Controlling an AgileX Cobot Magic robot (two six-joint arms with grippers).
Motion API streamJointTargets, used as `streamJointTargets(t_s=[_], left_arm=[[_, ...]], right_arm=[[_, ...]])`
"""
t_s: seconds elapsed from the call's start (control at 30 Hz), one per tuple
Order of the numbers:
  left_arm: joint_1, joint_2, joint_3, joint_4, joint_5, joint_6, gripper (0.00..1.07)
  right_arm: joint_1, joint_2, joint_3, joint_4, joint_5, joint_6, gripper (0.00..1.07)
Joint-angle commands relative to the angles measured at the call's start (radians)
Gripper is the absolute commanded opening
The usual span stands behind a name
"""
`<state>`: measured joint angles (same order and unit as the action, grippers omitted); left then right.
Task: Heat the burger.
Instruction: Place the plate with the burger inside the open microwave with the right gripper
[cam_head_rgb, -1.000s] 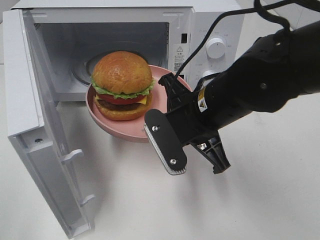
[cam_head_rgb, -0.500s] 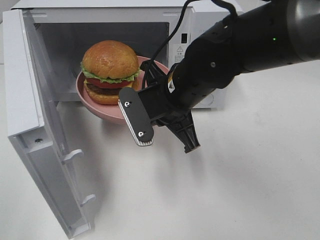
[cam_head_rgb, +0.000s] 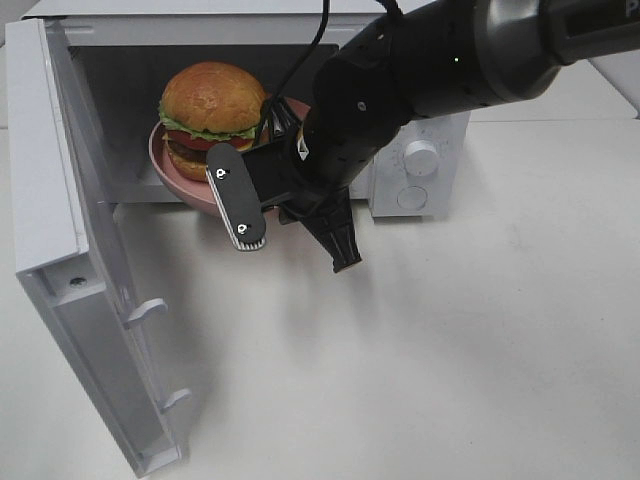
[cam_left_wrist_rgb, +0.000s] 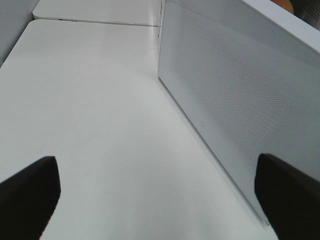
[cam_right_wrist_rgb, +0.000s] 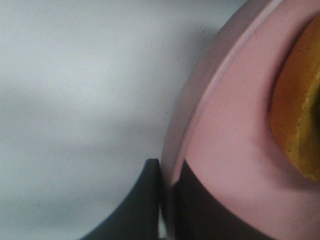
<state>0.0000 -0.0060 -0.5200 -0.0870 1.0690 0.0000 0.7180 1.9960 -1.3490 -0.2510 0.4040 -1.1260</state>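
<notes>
The right gripper (cam_right_wrist_rgb: 167, 192) is clamped tight on the rim of the pink plate (cam_head_rgb: 160, 160), which carries the burger (cam_head_rgb: 212, 100) mostly inside the open microwave (cam_head_rgb: 415, 190) on the white table (cam_head_rgb: 480, 350). The left gripper (cam_left_wrist_rgb: 157, 200) gapes wide and empty beside the microwave's open door. A second ago the plate hung further out, before the opening.
</notes>
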Motion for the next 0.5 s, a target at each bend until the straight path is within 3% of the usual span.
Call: streamJointTargets(t_s=[0.03, 0.2, 0.5], left_arm=[[0.001, -0.015, 0.002, -0.003, 0.001, 0.0, 0.98], [0.001, -0.015, 0.002, -0.003, 0.001, 0.0, 0.98], [0.001, -0.015, 0.002, -0.003, 0.001, 0.0, 0.98]], right_arm=[[-0.005, 0.021, -0.075, -0.019, -0.024, 0.023, 0.0], [-0.005, 0.087, -0.176, -0.047, 0.091, 0.059, 0.0], [-0.005, 0.166, -0.319, -0.047, 0.129, 0.108, 0.0]])
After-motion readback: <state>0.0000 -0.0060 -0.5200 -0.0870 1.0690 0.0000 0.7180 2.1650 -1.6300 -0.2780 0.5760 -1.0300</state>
